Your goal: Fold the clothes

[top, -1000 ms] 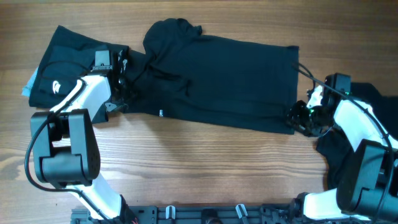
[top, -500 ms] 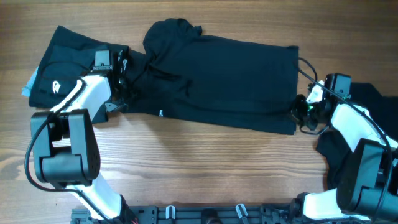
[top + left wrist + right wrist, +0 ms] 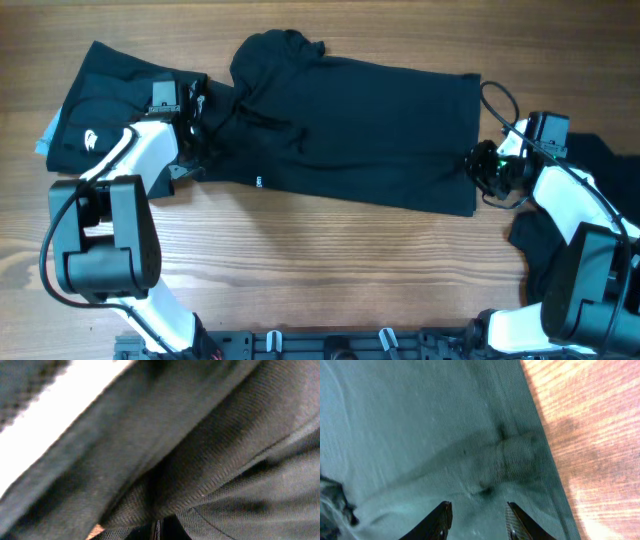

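Note:
A large black garment point(image 3: 370, 130) of the clothes lies spread flat across the middle of the wooden table. My left gripper point(image 3: 203, 137) sits at its left edge, shut on a bunched fold of the black fabric point(image 3: 200, 460), which fills the left wrist view; the jaw tips point(image 3: 157, 532) barely show. My right gripper point(image 3: 480, 163) hovers at the garment's right edge, open. In the right wrist view its two fingertips point(image 3: 445, 507) stand apart over the fabric point(image 3: 420, 435) with nothing between them. A small wrinkle point(image 3: 510, 460) lies just ahead of them.
A second black garment point(image 3: 110, 95) with a white logo point(image 3: 90, 138) lies at the far left, something light blue point(image 3: 44, 135) peeking from under it. A third black garment point(image 3: 600, 155) lies at the right under my right arm. Bare wood point(image 3: 350, 270) runs along the front.
My right gripper has moved along the garment's right edge toward the far side and its jaws have closed slightly. The left gripper and the garments have stayed put.

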Controlling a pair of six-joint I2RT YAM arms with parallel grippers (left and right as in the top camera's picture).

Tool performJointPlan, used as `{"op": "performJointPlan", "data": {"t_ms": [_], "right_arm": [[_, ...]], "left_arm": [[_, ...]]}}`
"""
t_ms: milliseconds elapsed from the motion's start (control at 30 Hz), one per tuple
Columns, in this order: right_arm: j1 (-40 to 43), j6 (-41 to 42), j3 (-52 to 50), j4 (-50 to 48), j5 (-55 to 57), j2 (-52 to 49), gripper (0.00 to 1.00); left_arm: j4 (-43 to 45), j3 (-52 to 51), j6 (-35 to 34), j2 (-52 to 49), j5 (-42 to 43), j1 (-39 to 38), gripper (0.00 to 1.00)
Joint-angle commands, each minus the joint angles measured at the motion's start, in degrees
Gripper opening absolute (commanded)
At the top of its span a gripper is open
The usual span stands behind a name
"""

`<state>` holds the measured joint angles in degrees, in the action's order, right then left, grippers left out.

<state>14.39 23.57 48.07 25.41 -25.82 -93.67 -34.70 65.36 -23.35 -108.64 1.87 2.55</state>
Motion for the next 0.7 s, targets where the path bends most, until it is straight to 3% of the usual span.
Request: {"op": "performJointPlan", "data": {"t_ms": [0, 67, 133, 267, 333, 433, 667], "right_arm": [[-0.20, -8.02, 2.08, 4.15, -5.27, 1.57, 0.39], [-0.59, -8.63, 2.08, 7.52, -8.63, 2.43, 0.36], [-2.34, -9.81, 2.03, 10.38, -8.98, 2.27, 0.27], [-5.64, -6.38, 1.81, 13.90, -0.83, 1.57, 0.04], [-5.97, -0.15, 1.25, 16.22, 6.03, 0.66, 0.04], [-5.70, 0.22, 0.92, 15.10, 6.51, 0.31, 0.09], [-5.77, -0.24, -0.42, 20.00, 9.79, 0.22, 0.09]], "left_arm": [[-2.34, 0.87, 9.40, 4.24, 8.48, 0.68, 0.04], [-2.43, 1.18, 13.73, 7.98, 16.83, 0.55, 0.05], [-2.47, 1.18, 18.40, 11.61, 24.92, -0.76, 0.04], [-2.40, 0.98, 23.54, 11.47, 25.49, -7.10, 0.04], [-1.33, 0.96, 25.94, 8.83, 21.86, -12.31, 0.04], [3.26, 0.96, 25.92, 3.19, 14.73, -17.14, 0.04], [17.97, 0.96, 19.34, -3.67, 11.96, -17.70, 0.06]]}}
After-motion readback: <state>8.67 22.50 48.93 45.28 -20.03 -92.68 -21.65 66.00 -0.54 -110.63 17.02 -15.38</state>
